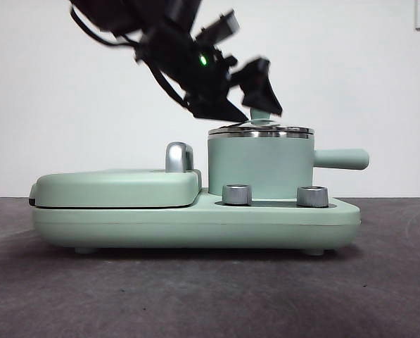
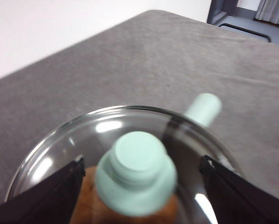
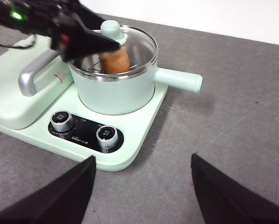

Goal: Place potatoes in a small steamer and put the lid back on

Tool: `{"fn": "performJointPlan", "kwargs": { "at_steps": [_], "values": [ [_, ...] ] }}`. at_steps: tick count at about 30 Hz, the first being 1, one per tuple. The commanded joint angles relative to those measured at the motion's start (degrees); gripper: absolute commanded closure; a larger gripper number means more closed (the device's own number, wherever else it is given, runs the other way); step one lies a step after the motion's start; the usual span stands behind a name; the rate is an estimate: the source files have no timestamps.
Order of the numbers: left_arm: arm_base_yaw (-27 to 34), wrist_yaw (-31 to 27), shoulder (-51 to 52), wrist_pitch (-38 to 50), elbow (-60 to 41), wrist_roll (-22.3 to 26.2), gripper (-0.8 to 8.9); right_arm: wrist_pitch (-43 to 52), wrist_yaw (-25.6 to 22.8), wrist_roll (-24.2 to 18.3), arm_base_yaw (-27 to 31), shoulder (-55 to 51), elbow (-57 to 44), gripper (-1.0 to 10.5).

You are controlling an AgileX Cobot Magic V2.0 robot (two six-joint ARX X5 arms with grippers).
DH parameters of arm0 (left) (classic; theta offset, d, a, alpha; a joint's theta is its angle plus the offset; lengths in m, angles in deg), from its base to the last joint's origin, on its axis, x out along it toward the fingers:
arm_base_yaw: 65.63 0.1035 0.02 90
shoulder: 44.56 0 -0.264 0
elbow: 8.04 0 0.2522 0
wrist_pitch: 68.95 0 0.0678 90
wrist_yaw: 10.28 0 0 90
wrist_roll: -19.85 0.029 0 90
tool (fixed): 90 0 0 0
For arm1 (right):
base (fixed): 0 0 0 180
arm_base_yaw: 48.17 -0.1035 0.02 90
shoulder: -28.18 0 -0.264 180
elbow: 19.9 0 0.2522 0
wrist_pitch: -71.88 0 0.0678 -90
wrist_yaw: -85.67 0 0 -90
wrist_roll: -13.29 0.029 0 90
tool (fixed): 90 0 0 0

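Left pincer (image 1: 248,98) straddles the lid's knob (image 2: 137,179) with jaws spread wide, not touching it; the lid (image 3: 130,39) sits beneath on the small steamer (image 1: 260,165), potato (image 3: 115,59) inside. Right pincer (image 3: 141,186) hangs open over the tabletop (image 3: 232,130), well apart.

Landmark: small steamer (image 3: 118,91)
Potato (image 3: 115,60): inside it
Lid (image 3: 130,44): on its rim
Left gripper (image 1: 246,105): just above lid
Grill plate (image 1: 115,186): beside it, left in the front view
Two dials (image 3: 83,128): before it
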Motion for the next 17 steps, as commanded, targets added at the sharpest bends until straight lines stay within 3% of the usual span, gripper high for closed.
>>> {"fn": "performJointPlan", "kwargs": {
  "at_steps": [1,11,17],
  "values": [
    [1.3,3.6,3.4,-1.3,1.6,-6.0,4.40,0.5,0.0,0.7,-0.3,0.1,0.2,6.3],
    [9.4,4.4,13.2,-12.8,0.0,-8.0,4.40,0.5,0.0,0.7,-0.3,0.1,0.2,6.3],
    [15.3,4.5,22.6,-14.8,-8.7,-8.0,4.40,0.5,0.0,0.7,-0.3,0.1,0.2,6.3]
  ]
}}
